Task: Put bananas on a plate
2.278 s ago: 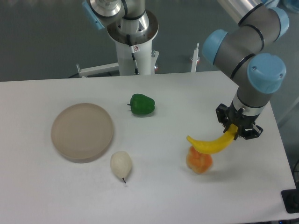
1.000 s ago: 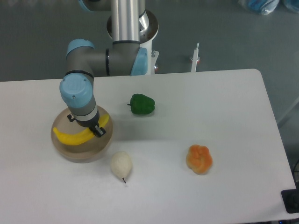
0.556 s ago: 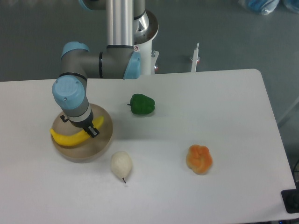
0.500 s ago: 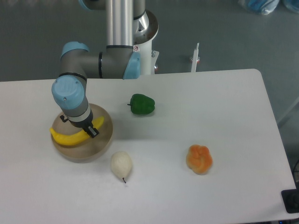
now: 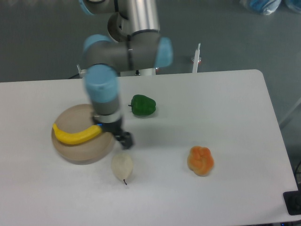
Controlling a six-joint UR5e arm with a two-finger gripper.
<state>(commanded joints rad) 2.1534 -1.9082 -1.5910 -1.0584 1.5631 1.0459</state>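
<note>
The yellow banana point(image 5: 75, 136) lies flat across the round tan plate point(image 5: 77, 117) at the left of the table, curved side down, with nothing holding it. My gripper point(image 5: 117, 134) hangs blurred just off the plate's right rim, by the banana's right tip. Its fingers look apart and empty; one dark fingertip point(image 5: 126, 140) shows over the table.
A green bell pepper point(image 5: 142, 105) sits right of the plate, behind the gripper. A pale pear-shaped item point(image 5: 122, 166) lies just below the gripper. A lumpy orange fruit point(image 5: 201, 160) rests at the right. The arm's base point(image 5: 136, 47) stands at the table's back edge.
The gripper carried the banana from the right side to the plate, let it go there, and has now swung right off the plate; the banana stays lying on the plate.
</note>
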